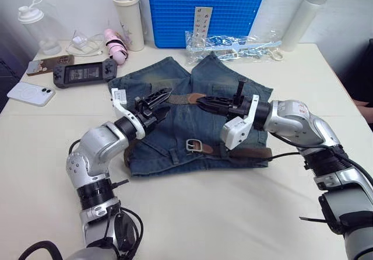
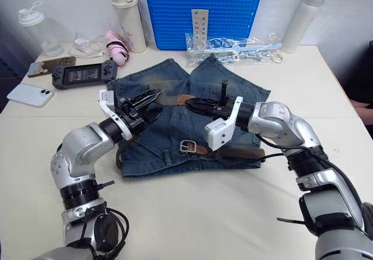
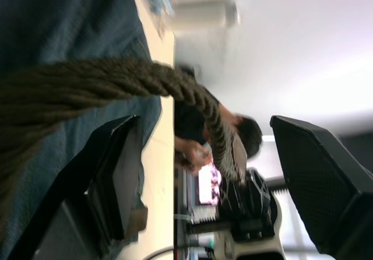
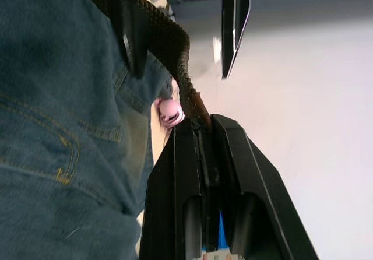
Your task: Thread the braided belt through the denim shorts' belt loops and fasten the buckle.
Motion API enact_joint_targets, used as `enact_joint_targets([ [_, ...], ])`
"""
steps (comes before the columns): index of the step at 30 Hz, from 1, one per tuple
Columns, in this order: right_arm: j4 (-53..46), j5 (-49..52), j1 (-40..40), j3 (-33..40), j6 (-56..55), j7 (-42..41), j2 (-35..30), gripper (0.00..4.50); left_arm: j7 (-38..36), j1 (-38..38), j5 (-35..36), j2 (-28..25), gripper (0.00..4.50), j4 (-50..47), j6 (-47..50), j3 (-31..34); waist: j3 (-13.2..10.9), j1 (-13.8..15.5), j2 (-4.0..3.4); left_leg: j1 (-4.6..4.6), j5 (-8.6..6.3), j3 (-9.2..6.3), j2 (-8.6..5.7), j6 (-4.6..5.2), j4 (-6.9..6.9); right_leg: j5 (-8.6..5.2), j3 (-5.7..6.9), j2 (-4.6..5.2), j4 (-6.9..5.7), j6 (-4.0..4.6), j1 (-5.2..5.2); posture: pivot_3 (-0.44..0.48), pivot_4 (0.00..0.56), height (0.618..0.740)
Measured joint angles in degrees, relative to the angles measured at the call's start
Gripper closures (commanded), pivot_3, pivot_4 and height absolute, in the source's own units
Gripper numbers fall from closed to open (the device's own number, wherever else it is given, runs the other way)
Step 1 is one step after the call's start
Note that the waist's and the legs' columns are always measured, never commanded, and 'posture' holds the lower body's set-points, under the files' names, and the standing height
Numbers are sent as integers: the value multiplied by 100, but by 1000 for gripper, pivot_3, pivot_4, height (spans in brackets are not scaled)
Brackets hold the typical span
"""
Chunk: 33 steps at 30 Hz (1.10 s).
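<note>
A cream table [image 1: 245, 213] stands against a white wall and carries the work area. Along its far edge are a blue ribbed tray [image 1: 207, 9] set upright, a cream tumbler [image 1: 129, 18], a white bottle [image 1: 306, 15], a clear shaker [image 1: 36, 27], a pink item [image 1: 115, 45] and a clear plastic bag [image 1: 233, 44]. At the robot's left lie a black handheld console [image 1: 84, 72], a white phone [image 1: 30, 93] and a brown phone [image 1: 49, 65].

The denim shorts [image 1: 175, 137] lie flat at the table centre. The braided belt [image 1: 180, 99] runs above the middle of the shorts between the two grippers. A further length lies along the near edge of the shorts, where the buckle [image 1: 193, 146] rests on the denim next to a reddish-brown leather section.

The right gripper [image 1: 204, 103] is closed on the braided belt's leather tip; the right wrist view shows the strap clamped between the two black fingers [image 4: 175, 178]. The left gripper [image 1: 158, 98] is just beside the strap over the shorts. Its fingers [image 3: 111, 172] are spread apart, and the left wrist view shows the woven strap passing between them without being clamped. The two grippers point toward each other, near but apart.

In the left wrist view, a person [image 3: 198, 137] is visible in the background beyond the table.
</note>
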<state>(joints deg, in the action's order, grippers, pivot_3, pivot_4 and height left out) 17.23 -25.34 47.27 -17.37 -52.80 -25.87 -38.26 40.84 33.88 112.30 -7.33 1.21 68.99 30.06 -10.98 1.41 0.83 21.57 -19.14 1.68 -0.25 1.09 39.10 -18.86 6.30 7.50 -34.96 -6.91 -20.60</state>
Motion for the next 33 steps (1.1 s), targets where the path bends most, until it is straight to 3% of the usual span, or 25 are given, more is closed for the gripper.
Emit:
enact_joint_targets([
  [9,-263,248,-82,39,47,-70,-99,4500,-676,265,-3,-132,653,652,656,28,0,-8,0,1,0,-5,-1,0,0,0,-6,2,0,0,1,0,150,689],
  [11,-268,258,-110,39,61,-92,-127,4500,-725,353,-3,-210,1189,685,702,37,0,-7,0,1,0,-6,-1,0,0,0,-7,2,0,0,1,0,150,689],
  [12,-270,259,-111,39,65,-94,-129,4500,-732,369,-3,-225,1240,693,708,38,0,-8,0,1,0,-6,-1,0,0,0,-7,2,-1,0,1,0,150,689],
  [19,-307,287,-112,39,94,-113,-152,4500,-626,409,-1,-214,4295,827,650,146,0,-7,0,1,0,-7,-1,0,0,0,-7,5,-1,0,1,0,150,689],
  [27,-320,338,-131,39,188,-187,-154,4500,-404,440,9,-70,4419,808,601,236,0,-6,0,1,0,-6,-1,0,1,0,-8,5,-1,0,1,0,150,689],
  [29,-345,651,-197,27,314,-404,-154,3620,-374,458,10,-54,4500,807,605,244,0,-2,0,1,0,-7,-1,0,1,0,-7,5,-1,0,1,0,150,689],
  [30,-372,839,-242,26,382,-520,-154,3439,-345,468,3,-64,4500,808,586,277,0,-5,0,1,0,-7,-1,0,1,0,-7,4,-1,0,1,0,150,689],
  [33,-503,1535,-445,6,1035,-1166,-163,1893,-291,499,-3,-243,4500,810,542,453,0,-9,0,0,0,-8,0,0,1,0,-7,4,-3,0,1,0,150,689],
])
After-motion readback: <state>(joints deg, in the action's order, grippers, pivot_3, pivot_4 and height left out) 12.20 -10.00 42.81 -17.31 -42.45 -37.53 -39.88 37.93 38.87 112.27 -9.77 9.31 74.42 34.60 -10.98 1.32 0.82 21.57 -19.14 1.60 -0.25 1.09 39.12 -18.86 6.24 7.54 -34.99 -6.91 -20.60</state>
